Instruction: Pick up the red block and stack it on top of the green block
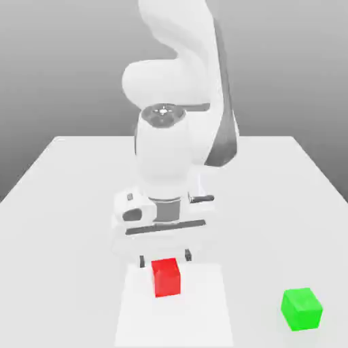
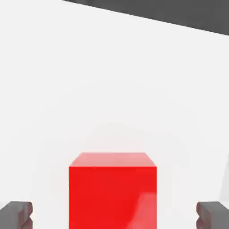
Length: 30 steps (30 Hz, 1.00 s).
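Note:
The red block [image 1: 166, 276] rests on the white table near its front edge, directly under my hand. My gripper [image 1: 165, 259] hovers just above and behind it, jaws open wide, the two dark fingertips [image 1: 143, 260] standing well to either side of the cube. In the hand view the red block [image 2: 113, 192] lies between the fingertips [image 2: 17, 214], with clear gaps on both sides and no contact. The green block [image 1: 302, 309] sits on the table toward the exterior view's right, apart from the red one.
The white table [image 1: 68, 204] spreads wide around both cubes. My arm's bulky white body [image 1: 170, 149] rises behind the red block. The table's front edge runs close to both cubes.

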{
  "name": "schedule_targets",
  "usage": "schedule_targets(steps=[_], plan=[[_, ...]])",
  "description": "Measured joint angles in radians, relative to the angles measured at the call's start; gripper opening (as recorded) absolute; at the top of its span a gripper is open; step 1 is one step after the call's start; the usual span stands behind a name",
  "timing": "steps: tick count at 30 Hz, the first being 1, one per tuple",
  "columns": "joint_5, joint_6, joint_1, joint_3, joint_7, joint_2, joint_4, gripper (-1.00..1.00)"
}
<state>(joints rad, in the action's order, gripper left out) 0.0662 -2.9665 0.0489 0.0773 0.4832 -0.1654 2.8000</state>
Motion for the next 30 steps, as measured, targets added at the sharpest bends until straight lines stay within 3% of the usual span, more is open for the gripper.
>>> schedule_targets(steps=[1,2,9,16,20,27,30], plan=[[0.013,-0.031,-0.013,-0.016,-0.009,-0.036,-0.005,0.00],[0.018,-0.048,-0.022,-0.026,-0.013,-0.057,-0.007,-1.00],[0.014,-0.046,-0.023,-0.027,-0.009,-0.055,-0.007,-1.00],[-0.069,0.146,-0.020,-0.003,0.048,0.166,0.020,-1.00],[-0.098,0.223,-0.097,-0.116,0.008,0.150,-0.072,-1.00],[-0.135,0.359,0.166,-0.308,-0.120,0.030,-0.322,-1.00],[-0.184,0.301,0.198,-0.304,-0.108,-0.074,-0.365,-1.00]])
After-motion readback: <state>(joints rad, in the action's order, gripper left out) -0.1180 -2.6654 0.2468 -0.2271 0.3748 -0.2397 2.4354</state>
